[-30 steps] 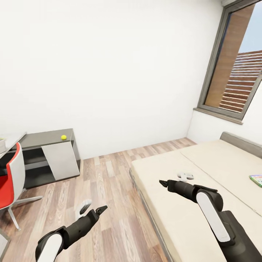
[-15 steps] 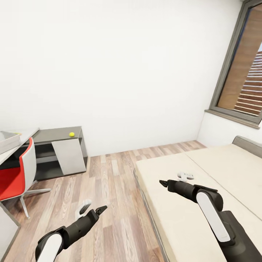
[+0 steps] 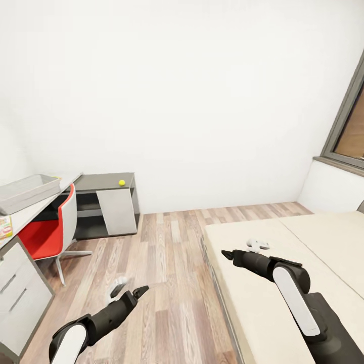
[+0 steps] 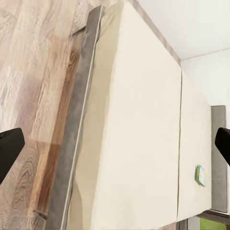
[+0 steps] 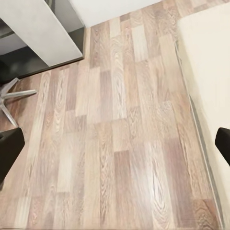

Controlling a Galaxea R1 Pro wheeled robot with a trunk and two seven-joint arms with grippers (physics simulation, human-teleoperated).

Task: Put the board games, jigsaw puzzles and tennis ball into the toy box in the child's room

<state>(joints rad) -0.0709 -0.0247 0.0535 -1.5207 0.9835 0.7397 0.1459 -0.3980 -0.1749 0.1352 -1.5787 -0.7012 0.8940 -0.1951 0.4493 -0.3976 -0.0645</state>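
The head view looks forward and down from above both arms toward a white wall, taking in the wood-plank floor (image 3: 167,263), the bed (image 3: 263,303) at the robot's right and the desk (image 3: 30,210) at its left. The left wrist view looks from a height, well above the bed (image 4: 139,124), along the left pincer (image 4: 115,143), whose dark fingertips (image 4: 8,148) sit at opposite frame edges. The right wrist view looks steeply down along the right pincer (image 5: 115,143) onto the floor (image 5: 120,134), closer in. All three views share the bed's floor-side edge; both wrist views and the head view share the plank floor beside it.
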